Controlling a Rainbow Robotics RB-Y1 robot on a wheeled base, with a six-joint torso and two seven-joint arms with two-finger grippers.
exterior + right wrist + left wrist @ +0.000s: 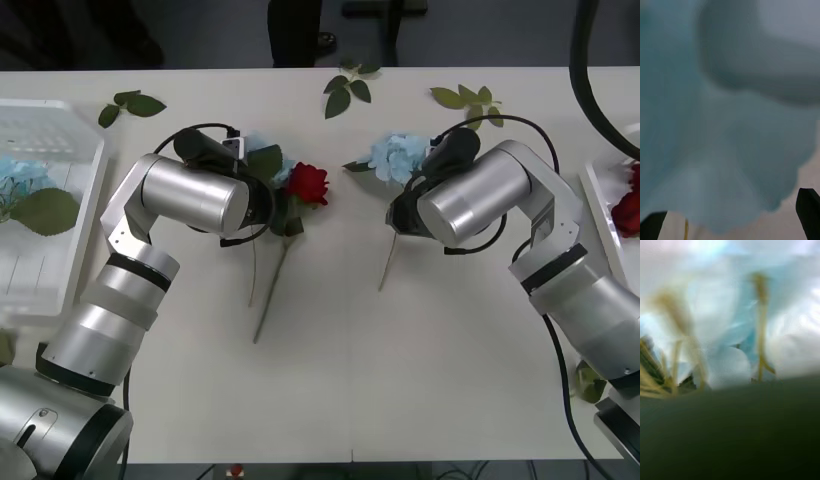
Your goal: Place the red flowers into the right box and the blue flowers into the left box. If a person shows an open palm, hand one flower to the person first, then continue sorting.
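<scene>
On the white worktop [330, 380] lie two pale blue flower clusters and one red rose [308, 183], its deep bloom on a long thin stem running down toward the robot. One blue flower [398, 156] lies right of centre, just by the right hand [432, 160]; the other [262, 152] peeks out beside the left hand [232, 148], next to the rose. The slatted crate [70, 215] at far left holds a blue cluster with a big green leaf; the shallow tray [600, 195] at far right holds red blooms.

The right wrist view shows blurred blue petals [715, 142] close up, with dark fingertips [808, 212] set wide apart at the corners, a thin stem and petals between them. The left wrist view shows whitish-blue petals [726, 333] and yellowish stalks; I cannot tell how far the left hand is open.
</scene>
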